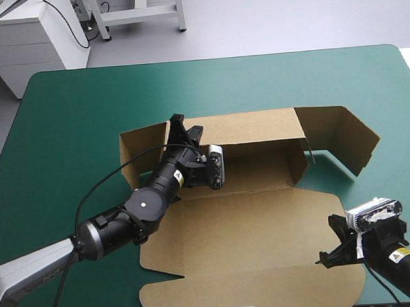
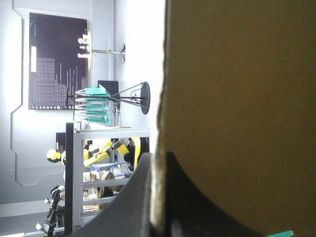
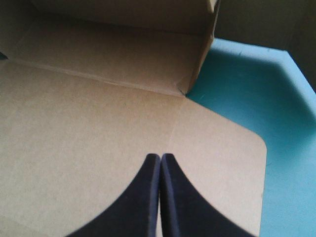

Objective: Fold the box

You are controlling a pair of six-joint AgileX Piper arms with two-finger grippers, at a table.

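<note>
1. Surface: teal-green, bare round the box.
2. Box: brown, centre to right; lid flat at the near side, far wall raised, long right wing standing loose.
3. Left end effector: clamped on the far wall's top edge near its left end, board between the fingers.
4. Right end effector: closed to a point, empty, over the lid's near right corner; contact unclear.

Risks, as judged: an off-centre pinch may crease or tear the wall; an unpinned lid may let the box slide; the loose wing may swing out.
</note>
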